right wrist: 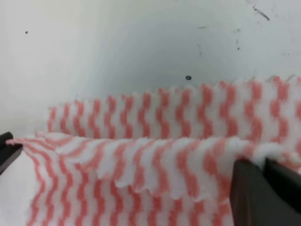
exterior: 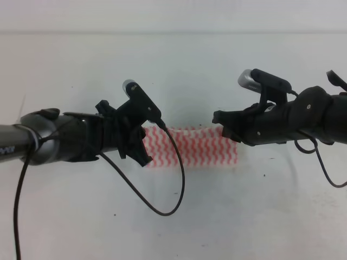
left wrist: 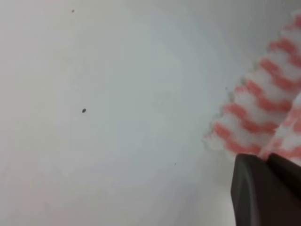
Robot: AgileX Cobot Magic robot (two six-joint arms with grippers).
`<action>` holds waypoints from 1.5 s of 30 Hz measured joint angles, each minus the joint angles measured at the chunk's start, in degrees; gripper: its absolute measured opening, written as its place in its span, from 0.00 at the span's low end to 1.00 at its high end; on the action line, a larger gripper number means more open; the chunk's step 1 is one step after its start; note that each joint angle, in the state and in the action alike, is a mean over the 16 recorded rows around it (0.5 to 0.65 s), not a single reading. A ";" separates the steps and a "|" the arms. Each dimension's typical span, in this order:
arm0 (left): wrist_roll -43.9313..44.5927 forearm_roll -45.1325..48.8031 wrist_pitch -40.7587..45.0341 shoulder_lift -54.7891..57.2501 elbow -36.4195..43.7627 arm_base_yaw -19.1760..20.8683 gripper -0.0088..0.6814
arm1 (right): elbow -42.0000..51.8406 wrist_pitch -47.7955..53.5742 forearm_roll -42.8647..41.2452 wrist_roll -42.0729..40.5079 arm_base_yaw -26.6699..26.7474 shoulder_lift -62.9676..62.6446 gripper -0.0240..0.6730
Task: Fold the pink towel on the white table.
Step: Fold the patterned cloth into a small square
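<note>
The pink towel [exterior: 191, 147] lies as a narrow zigzag-striped band in the middle of the white table [exterior: 173, 65]. My left gripper [exterior: 145, 160] is at the band's left end and my right gripper [exterior: 220, 124] at its upper right end. In the right wrist view, a raised layer of the towel [right wrist: 155, 165] runs into the two dark fingers [right wrist: 263, 193], which are pressed together on its edge. The left wrist view has the towel [left wrist: 261, 108] at the right, its edge meeting the closed fingers [left wrist: 263, 190].
The white table [left wrist: 117, 94] carries a few dark specks [left wrist: 83, 110] and faint scuffs [right wrist: 260, 12]. A black cable [exterior: 176, 189] loops down from the left arm over the table in front of the towel. A dark tip [right wrist: 7, 150] shows at the left edge of the right wrist view.
</note>
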 joint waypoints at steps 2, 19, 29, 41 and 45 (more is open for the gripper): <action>-0.03 -0.01 0.03 0.33 -0.32 0.00 0.01 | 0.00 -0.05 0.01 0.02 0.01 0.03 0.01; -0.05 -0.01 0.06 2.32 -0.71 0.01 0.01 | -0.47 0.01 0.05 0.02 0.01 1.23 0.01; 0.07 -0.01 0.19 2.48 -0.71 0.01 0.01 | -0.91 0.30 0.06 0.00 0.00 2.36 0.01; 0.10 0.00 0.38 2.52 -0.72 0.00 0.01 | -0.94 -0.09 0.04 0.02 0.02 2.45 0.01; 0.10 0.01 0.55 2.56 -0.72 -0.01 0.01 | -0.95 -0.14 0.05 0.00 0.00 2.37 0.01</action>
